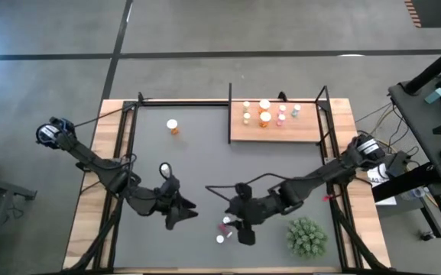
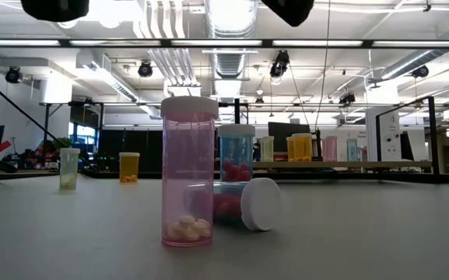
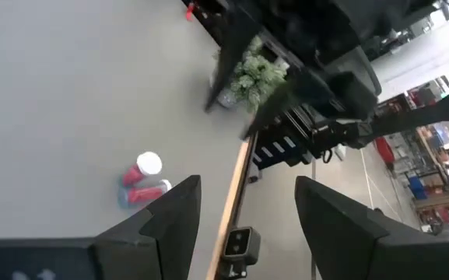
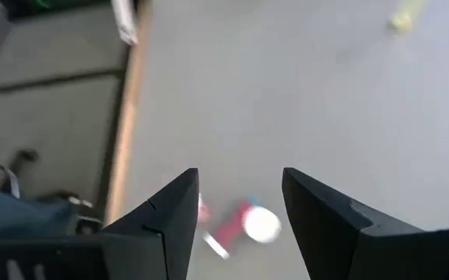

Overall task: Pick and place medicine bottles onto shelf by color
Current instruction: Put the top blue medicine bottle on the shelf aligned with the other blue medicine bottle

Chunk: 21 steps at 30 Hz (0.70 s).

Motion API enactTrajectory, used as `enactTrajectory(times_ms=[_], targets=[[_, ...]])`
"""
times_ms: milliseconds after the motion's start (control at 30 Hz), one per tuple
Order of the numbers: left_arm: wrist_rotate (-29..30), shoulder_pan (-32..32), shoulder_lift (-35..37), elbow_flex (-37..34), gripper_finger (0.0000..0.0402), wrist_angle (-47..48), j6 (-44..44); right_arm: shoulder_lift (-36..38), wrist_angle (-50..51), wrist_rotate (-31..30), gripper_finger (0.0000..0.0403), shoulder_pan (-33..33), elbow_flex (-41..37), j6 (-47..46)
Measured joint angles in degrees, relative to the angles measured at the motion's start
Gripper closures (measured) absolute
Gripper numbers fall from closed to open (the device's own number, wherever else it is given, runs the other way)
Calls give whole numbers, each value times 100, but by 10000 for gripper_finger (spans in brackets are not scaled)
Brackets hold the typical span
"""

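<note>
Pink and blue medicine bottles (image 1: 224, 227) below right hand (image 1: 244, 233), fingers apart, empty, left hand (image 1: 180, 216) likewise

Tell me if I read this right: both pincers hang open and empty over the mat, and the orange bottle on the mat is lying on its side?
Not quite. The orange bottle stands upright, as the low view shows. The left pincer and right pincer are indeed open and empty over the mat.

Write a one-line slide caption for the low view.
Upright pink bottle with pills stands before a bottle lying on its side; shelf behind.
</note>
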<state>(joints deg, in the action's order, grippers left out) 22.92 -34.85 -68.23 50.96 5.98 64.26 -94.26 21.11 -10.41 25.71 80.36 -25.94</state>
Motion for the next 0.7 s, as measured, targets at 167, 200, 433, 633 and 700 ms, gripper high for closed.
enactTrajectory(times_ms=[167, 200, 433, 633, 700], targets=[[73, -52, 0, -81, 209, 20, 190, -432, 1512, 19, 225, -162, 852, 201], [95, -52, 0, -83, 209, 12, 241, -513, 1651, 34, 225, -171, 930, 299], [162, -52, 0, -98, 209, 4, 311, -843, 1799, 44, 229, -185, 1090, 708], [168, -52, 0, -100, 209, 4, 446, -898, 1739, -4, 254, -186, 1078, 779], [186, -52, 0, -103, 209, 4, 449, -894, 1755, -4, 254, -200, 1078, 786]])
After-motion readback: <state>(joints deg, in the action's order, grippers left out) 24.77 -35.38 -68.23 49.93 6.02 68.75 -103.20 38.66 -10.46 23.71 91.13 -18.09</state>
